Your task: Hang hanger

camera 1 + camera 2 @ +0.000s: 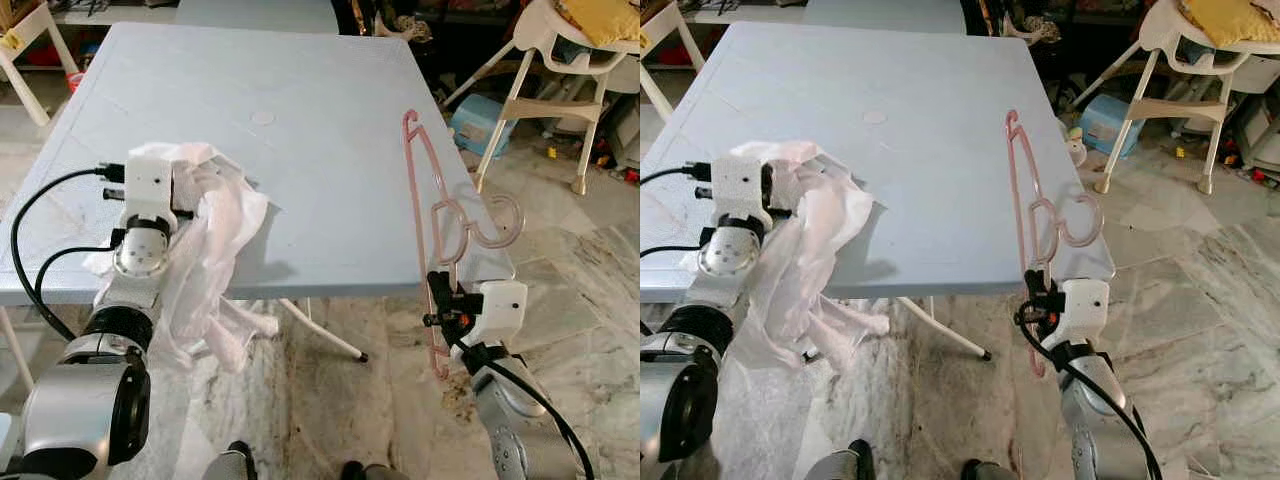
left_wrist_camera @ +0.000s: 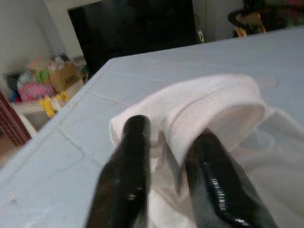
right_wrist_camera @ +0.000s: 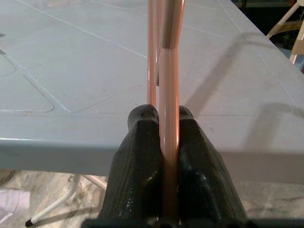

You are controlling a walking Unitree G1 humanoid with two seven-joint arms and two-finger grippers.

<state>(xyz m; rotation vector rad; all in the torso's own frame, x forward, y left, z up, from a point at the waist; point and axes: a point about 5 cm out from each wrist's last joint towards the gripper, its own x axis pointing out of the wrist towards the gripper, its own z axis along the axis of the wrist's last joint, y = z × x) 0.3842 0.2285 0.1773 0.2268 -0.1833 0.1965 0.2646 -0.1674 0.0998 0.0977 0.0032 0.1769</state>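
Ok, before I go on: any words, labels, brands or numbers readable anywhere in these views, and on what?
None can be read.
Pink hanger, held in the right gripper: no marking shows.
White garment, held in the left gripper: no tag or print shows.
Blue table: a plain round mark, no text.
Left gripper's fingers: faint pale specks, too blurred to read.
Clutter behind the table: too small and blurred to read.

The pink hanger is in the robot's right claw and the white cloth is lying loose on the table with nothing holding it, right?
Not quite. The pink hanger is in the right claw, but the white cloth isn't loose. The left wrist view shows the left claw shut on it, and the head views show it held over the blue table's near edge, partly hanging below.
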